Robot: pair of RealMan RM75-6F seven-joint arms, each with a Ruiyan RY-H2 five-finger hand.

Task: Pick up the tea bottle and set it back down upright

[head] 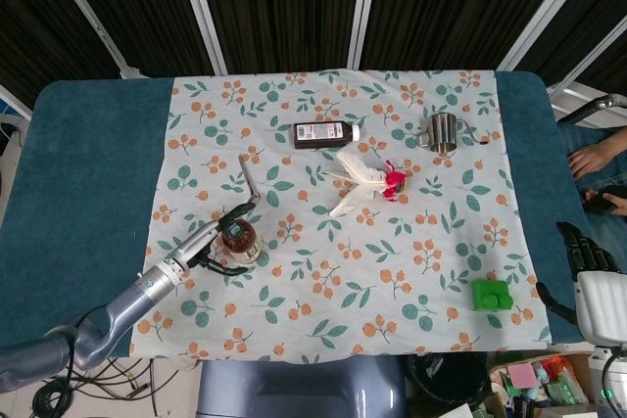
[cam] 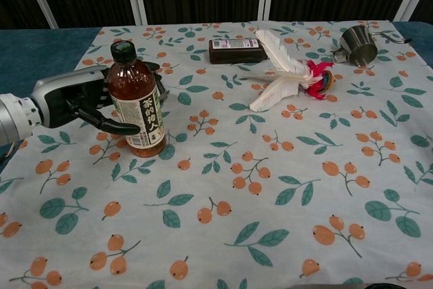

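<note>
the tea bottle [cam: 137, 101] stands upright on the flowered cloth [cam: 284, 187] that covers the surface, near its left side, cap up and label facing the chest camera. the left robot hand [cam: 81, 103] is wrapped around the bottle's middle from the side, fingers [cam: 115, 126] curling across the label, so it is grasping the bottle. a side grip at mid-height suits a tall narrow bottle, since it keeps the weight balanced and the base free to meet the cloth flat. from these views i cannot tell whether the base is resting on the cloth or just clear of it. the right robot hand [head: 586, 255] hangs off the right edge of the surface, well apart from everything, holding nothing; whether its fingers are spread or curled i cannot tell.
</note>
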